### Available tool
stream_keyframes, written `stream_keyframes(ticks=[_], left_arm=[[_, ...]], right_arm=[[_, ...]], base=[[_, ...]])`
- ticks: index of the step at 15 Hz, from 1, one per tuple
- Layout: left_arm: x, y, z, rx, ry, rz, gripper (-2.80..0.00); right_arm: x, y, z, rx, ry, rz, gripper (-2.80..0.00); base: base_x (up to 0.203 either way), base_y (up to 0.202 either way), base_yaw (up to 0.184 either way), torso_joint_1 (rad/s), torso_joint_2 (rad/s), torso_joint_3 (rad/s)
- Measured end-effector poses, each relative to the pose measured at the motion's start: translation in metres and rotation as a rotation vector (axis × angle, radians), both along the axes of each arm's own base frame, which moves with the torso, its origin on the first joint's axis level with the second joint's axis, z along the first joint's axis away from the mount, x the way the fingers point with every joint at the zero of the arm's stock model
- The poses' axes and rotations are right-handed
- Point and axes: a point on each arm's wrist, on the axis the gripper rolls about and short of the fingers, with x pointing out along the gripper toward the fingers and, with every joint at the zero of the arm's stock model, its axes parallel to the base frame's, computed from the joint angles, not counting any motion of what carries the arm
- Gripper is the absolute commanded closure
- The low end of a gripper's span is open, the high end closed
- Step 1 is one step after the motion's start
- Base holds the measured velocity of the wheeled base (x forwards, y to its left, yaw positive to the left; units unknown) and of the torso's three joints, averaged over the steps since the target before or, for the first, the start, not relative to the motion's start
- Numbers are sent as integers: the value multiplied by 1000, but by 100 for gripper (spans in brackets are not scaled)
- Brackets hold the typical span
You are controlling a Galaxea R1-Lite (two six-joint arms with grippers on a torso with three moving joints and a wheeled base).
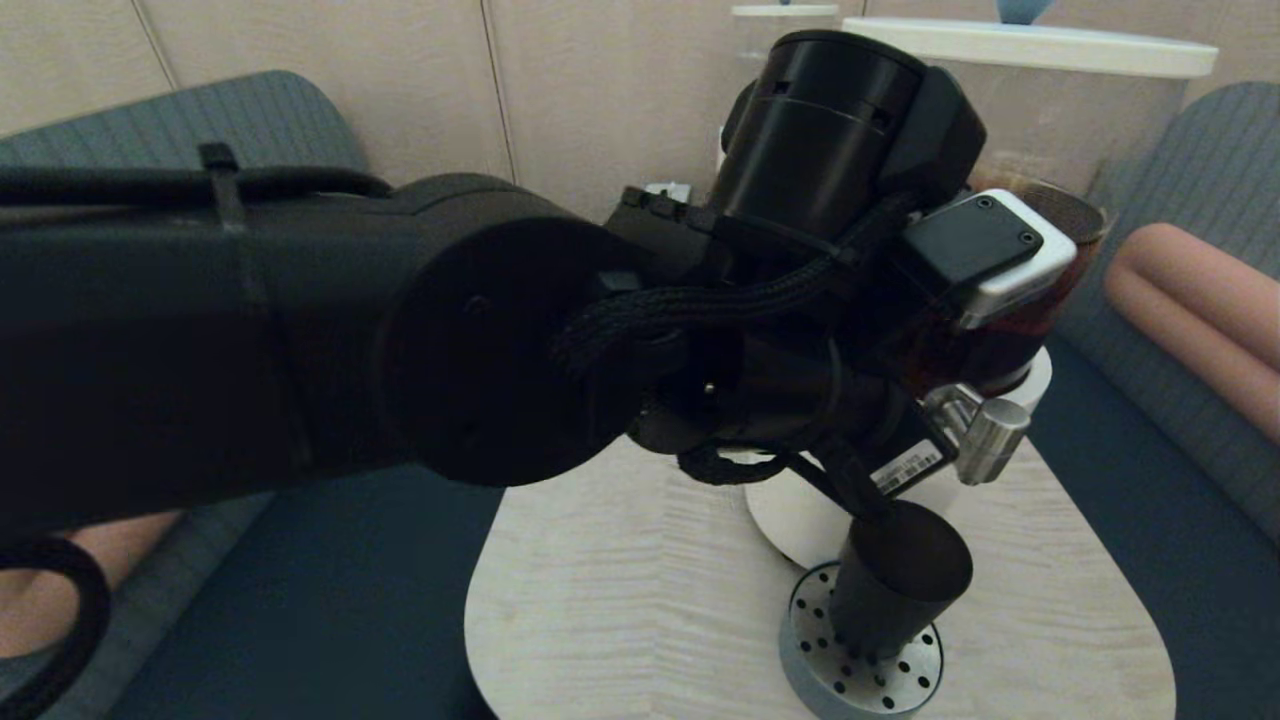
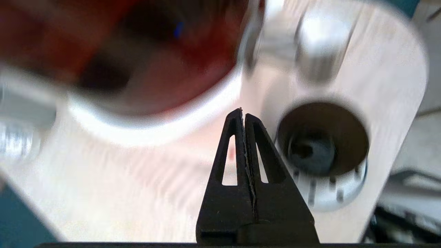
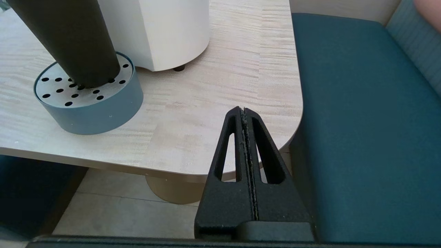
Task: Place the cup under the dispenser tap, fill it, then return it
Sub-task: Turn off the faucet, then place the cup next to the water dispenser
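Observation:
The dark tapered cup point(image 1: 900, 580) stands upright on a round perforated drip tray point(image 1: 850, 675), just below the brushed-steel dispenser tap point(image 1: 992, 438). The tap juts from the white base point(image 1: 800, 515) of the tank of dark brown liquid point(image 1: 1010, 340). My left arm reaches across to the dispenser. Its gripper point(image 2: 243, 112) is shut on nothing, hovering beside the cup point(image 2: 324, 137) and near the tap point(image 2: 318, 51). My right gripper point(image 3: 244, 110) is shut and empty over the table's near right corner, apart from the cup point(image 3: 69, 41) and tray point(image 3: 89, 103).
The pale wooden table point(image 1: 620, 590) has rounded corners and teal bench seats point(image 3: 361, 120) on both sides. A second clear dispenser point(image 1: 785, 15) stands behind the first. A pink cushion point(image 1: 1200, 300) lies at the right. My left arm hides much of the table's back.

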Motion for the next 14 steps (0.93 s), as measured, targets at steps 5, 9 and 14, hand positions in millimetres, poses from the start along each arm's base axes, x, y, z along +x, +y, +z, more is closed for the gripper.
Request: stream_keyframes(ticks=[5,9,14], left_arm=[[-15,44,17,-35,36,118,0],[-30,105,72,-282,29,176,0],[-54,209,100,-449,134,155,0]], right_arm=[[0,0,0,0,0,0,0],[0,0,0,0,0,0,0],[0,0,0,0,0,0,0]], base=[[0,0,0,0,0,0],[0,0,0,0,0,0],[0,0,0,0,0,0]])
